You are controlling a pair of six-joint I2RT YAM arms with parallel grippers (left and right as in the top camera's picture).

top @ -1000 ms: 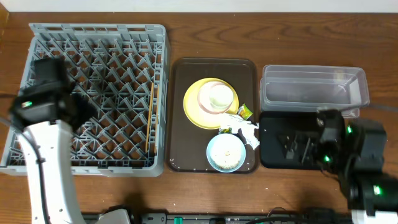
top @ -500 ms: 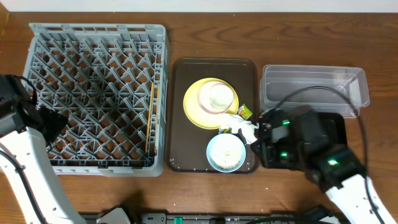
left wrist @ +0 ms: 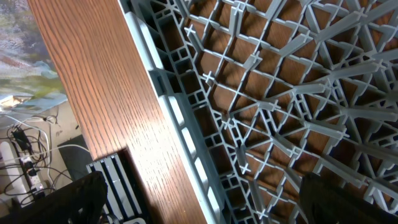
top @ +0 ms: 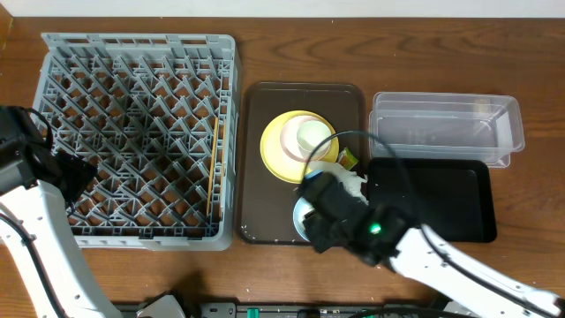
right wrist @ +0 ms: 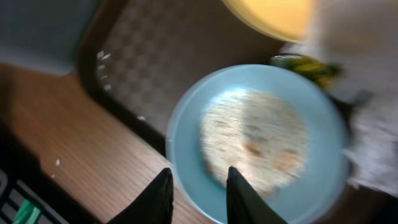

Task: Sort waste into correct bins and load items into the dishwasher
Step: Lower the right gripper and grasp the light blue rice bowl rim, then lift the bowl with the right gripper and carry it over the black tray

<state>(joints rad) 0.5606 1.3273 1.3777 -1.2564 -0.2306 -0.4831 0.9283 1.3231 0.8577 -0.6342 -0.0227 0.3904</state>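
Right claw [right wrist: 198,198] with fingers apart, empty, just above light-blue bowl [right wrist: 186,124] holding whitish rice scraps [right wrist: 252,137]. Seen from overhead, bowl low on dark-brown serving tray [top: 265,106] at centre; above it, yellow plate [top: 272,150] carrying cream cup [top: 311,135]; white napkin [top: 355,184] and yellow-green wrapper [top: 349,160] just right. Left claw [left wrist: 205,202] also apart and empty, over lower left edge of grey dish rack [top: 132,132]; chopsticks [top: 214,168] lying in rack. Clear tub [top: 441,132] and black tray [top: 441,199] at right on desk [top: 291,53].

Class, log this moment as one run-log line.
right gripper open over light-blue bowl | rice scraps in bowl | left gripper open over dish rack edge | chopsticks in rack
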